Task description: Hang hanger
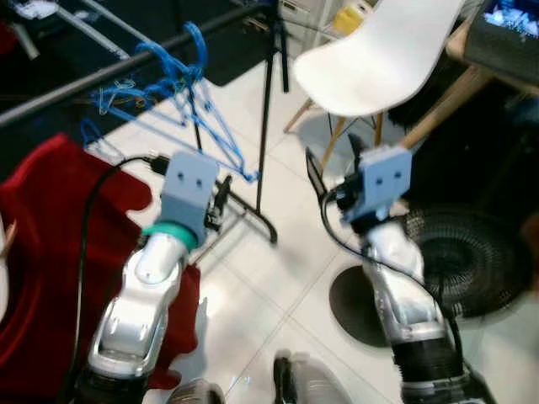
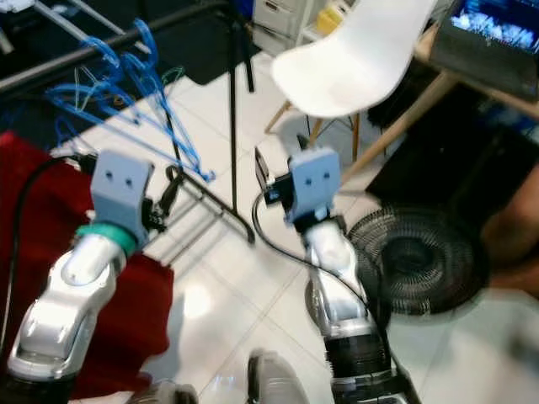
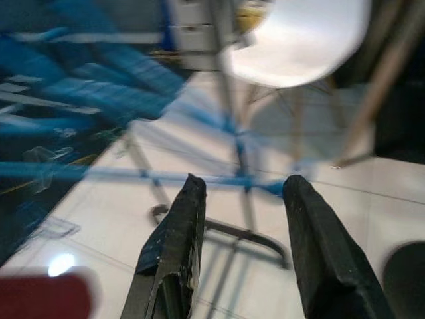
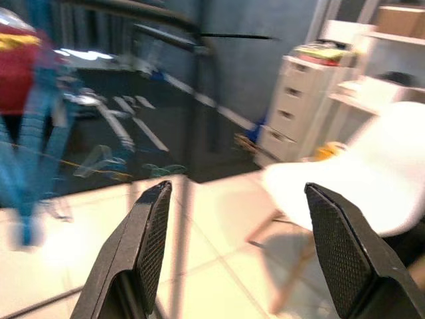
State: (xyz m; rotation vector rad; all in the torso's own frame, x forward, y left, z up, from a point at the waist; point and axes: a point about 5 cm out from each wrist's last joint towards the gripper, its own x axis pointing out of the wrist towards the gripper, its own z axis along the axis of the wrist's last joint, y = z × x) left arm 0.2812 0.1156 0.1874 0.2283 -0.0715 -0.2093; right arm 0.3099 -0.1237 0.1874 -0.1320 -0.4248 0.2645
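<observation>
Hangers (image 1: pixel 181 88), blue and several in number, are bunched on the dark rail (image 1: pixel 101 76) of the clothes rack, ahead of and above the left end effector (image 3: pixel 242 232). The left wrist view shows that end effector released, fingers apart and holding nothing, with a blue hanger bar crossing just beyond the fingertips. The right end effector (image 4: pixel 249 239) is likewise released and empty, pointed toward the white chair (image 1: pixel 379 55), with the rack post (image 1: pixel 265 109) further off to its left.

Judgement: no hanger is in hand, so the step appears to be either reaching for one or backing off after hanging; the blur prevents telling which. If reaching, the left end effector should straddle a single bar, not two, before closing, and approach square to the bar. Risk: the tangled hooks may drag neighbouring hangers along. Red cloth (image 1: pixel 50 219) lies beside the left arm and could snag. A black fan (image 1: pixel 472 252) stands on the floor beyond the right arm.
</observation>
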